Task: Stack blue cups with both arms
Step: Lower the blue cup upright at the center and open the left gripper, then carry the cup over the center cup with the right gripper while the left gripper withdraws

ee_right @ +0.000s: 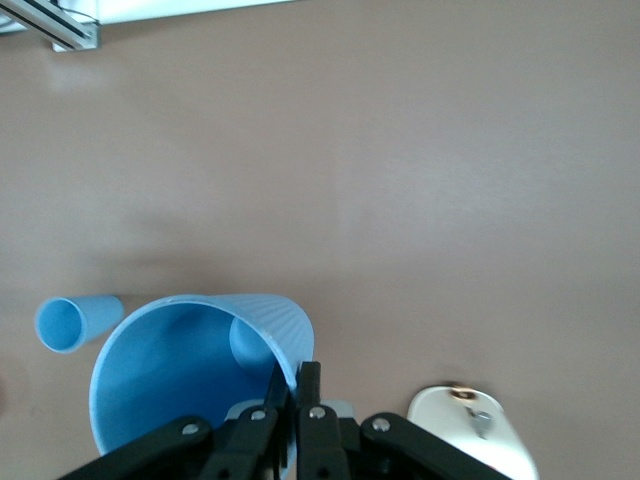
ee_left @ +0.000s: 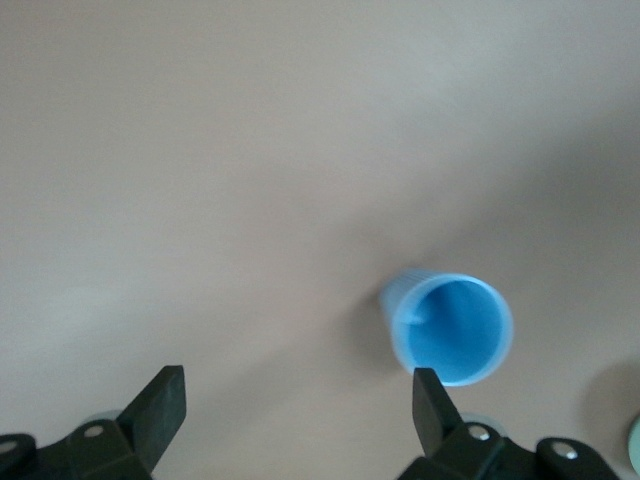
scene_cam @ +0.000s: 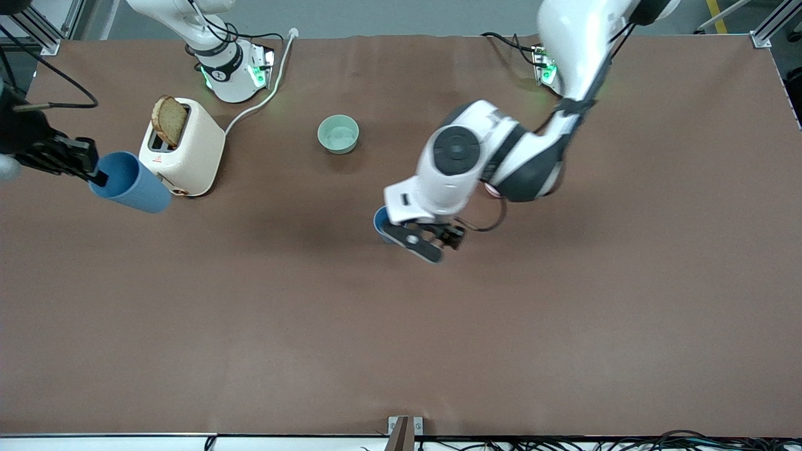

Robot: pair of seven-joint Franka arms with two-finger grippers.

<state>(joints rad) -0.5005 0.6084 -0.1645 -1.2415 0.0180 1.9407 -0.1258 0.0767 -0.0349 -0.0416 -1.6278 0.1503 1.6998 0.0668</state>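
Right hand (scene_cam: 94, 175): clamped on rim of blue cup (scene_cam: 131, 183), in air beside toaster (scene_cam: 185, 147). Left hand (ee_left: 295, 410): fingers apart, over second cup (ee_left: 452, 328) upright on bench (scene_cam: 401, 326), nearer camera than green bowl (scene_cam: 338, 134). Advice: centre left fingers astride rim before closing; keep cup upright.

Two blue cups: one (scene_cam: 135, 185) held in the air, one (scene_cam: 380, 224) standing on the table; one mint-green bowl (scene_cam: 338, 134). One toaster (scene_cam: 188, 150); one bread slice (scene_cam: 169, 120); two arms.
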